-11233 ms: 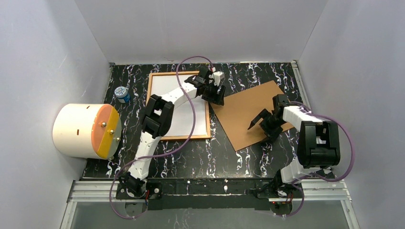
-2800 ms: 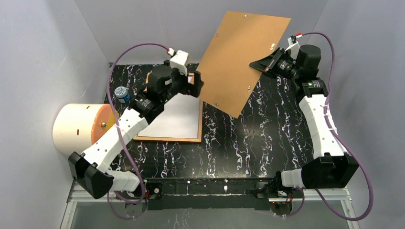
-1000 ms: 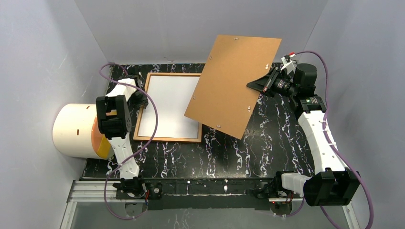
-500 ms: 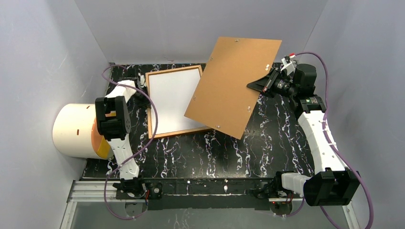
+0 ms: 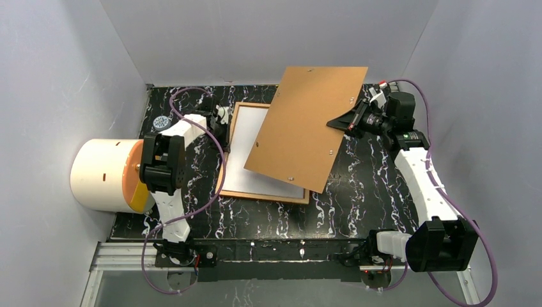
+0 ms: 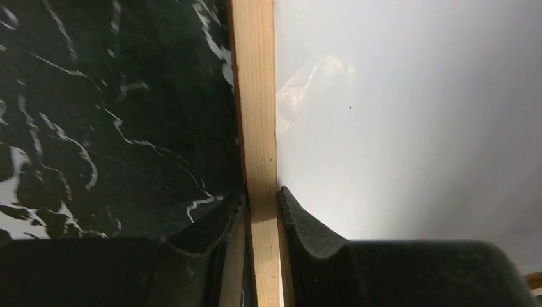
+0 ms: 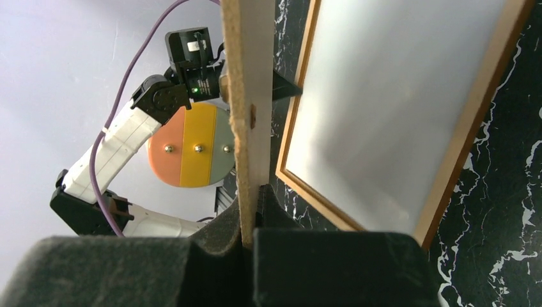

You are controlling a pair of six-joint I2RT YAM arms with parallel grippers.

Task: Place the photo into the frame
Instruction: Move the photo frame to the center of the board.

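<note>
The frame (image 5: 262, 196) is a thin orange-brown wooden box shape. It lies flat in the middle of the black table (image 5: 358, 211), turned a little crooked. The photo (image 5: 240, 144) lies inside it with its plain white side up, so its picture does not show.

The left arm goes up from the near left. It bends at the elbow and reaches to the far left side of the frame. The left gripper (image 5: 220, 121) is low on the table. Its two fingers (image 6: 307, 224) pinch the wood strip of the frame, one on each side.

The right arm stretches from the near right to the far right and turns left. The right gripper (image 5: 332, 121) squeezes the right edge of a brown board (image 5: 307, 121). The board is tilted in the air and hides the far right part of the frame.

A white drum (image 5: 105, 174) lies at the left.
</note>
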